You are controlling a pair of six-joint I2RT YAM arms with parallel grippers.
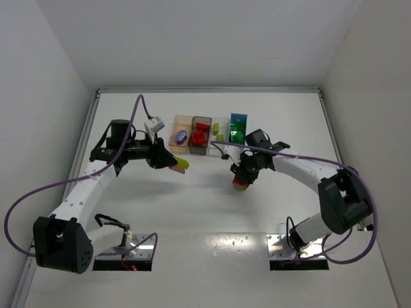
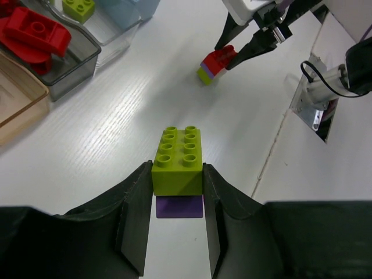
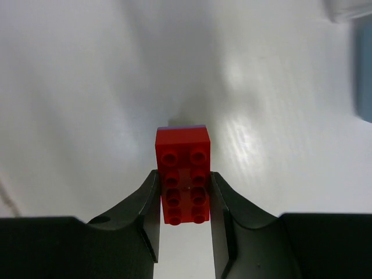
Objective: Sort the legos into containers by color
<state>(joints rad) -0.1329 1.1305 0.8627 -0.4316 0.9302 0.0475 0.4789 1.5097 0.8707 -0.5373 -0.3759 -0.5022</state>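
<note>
Here left claw (image 2: 177, 177) clamps lime brick (image 2: 178, 156) (purple brick (image 2: 179, 207) stuck beneath), right claw (image 3: 183, 186) pinches red brick (image 3: 182, 168); binned joined, colours would mix.

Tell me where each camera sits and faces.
Top: above and behind, looking down at the table; the left arm and right arm show.
Left wrist: on the left arm, looking past the left end effector, shut on a lime brick, toward the bins.
Right wrist: on the right arm, looking down past the right end effector, shut on a red brick.
Shared: top and left wrist both show that red brick.
</note>
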